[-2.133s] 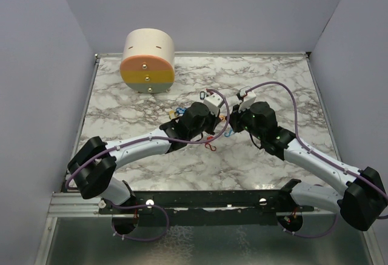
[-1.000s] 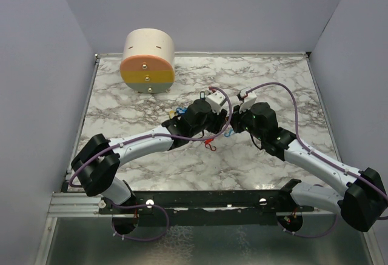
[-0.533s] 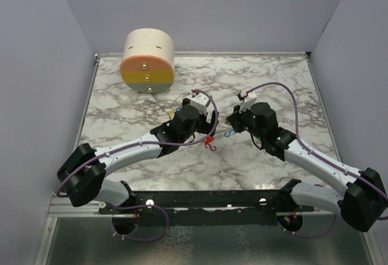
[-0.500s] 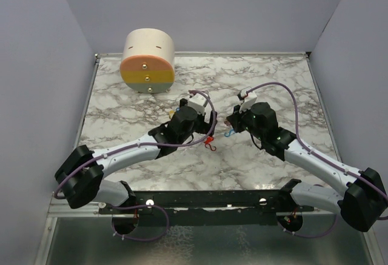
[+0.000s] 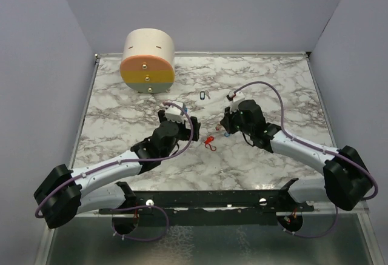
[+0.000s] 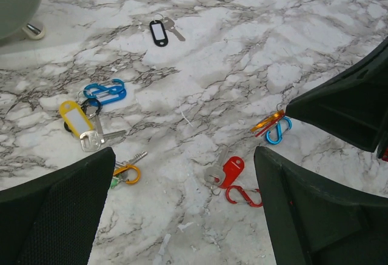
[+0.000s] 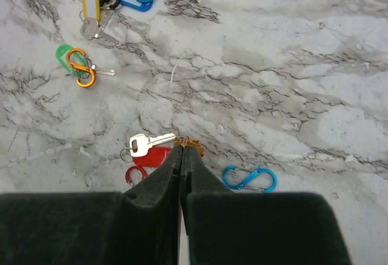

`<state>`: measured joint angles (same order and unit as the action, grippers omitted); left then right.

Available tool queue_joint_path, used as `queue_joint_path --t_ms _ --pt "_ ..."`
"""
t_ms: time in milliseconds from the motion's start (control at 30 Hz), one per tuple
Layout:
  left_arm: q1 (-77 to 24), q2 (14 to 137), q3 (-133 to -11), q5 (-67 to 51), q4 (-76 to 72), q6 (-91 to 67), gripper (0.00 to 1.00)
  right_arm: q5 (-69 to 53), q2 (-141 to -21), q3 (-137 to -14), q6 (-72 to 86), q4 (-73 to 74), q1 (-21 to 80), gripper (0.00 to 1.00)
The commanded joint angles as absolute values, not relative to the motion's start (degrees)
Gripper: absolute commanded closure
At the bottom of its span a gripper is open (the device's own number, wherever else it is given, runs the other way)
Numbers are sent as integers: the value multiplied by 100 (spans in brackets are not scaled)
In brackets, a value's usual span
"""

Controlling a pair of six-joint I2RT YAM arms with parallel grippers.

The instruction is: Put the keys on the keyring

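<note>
The left gripper (image 6: 185, 156) has drawn back to the left of the red tag key (image 6: 231, 169), its jaws wide apart and empty. Right of that key, the right gripper (image 7: 182, 150) has come low, its jaws clamped on the orange clip (image 6: 267, 122). I judge that a joining is already over. The other keys (image 6: 91, 116) lie left of the red one on the marble tabletop (image 5: 273, 77), between plain lilac walls (image 5: 242, 10).
</note>
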<state>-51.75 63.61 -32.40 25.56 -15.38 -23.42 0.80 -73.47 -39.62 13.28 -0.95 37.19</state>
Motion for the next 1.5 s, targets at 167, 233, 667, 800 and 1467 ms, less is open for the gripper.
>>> queue_joint_path --t_ms 167,233,667,800,1467 --pt "-5152 5522 -2617 3115 -1810 -2807 1 -574 -8598 -4795 1561 -1026 3963 99" --pt "-5150 5429 -2549 3121 -1820 -2831 1 -651 -8919 -5018 1580 -1118 4035 99" --pt "-5150 5219 -2376 3219 -1807 -2821 1 -1269 -10391 -6438 1705 -1651 4255 80" --pt "-5151 5302 -2399 3187 -1802 -2811 1 -1105 -10195 -6355 1717 -1695 4254 62" --pt "-5151 6178 -2537 2686 -2117 -2996 1 1297 -8121 -4687 2127 384 4254 33"
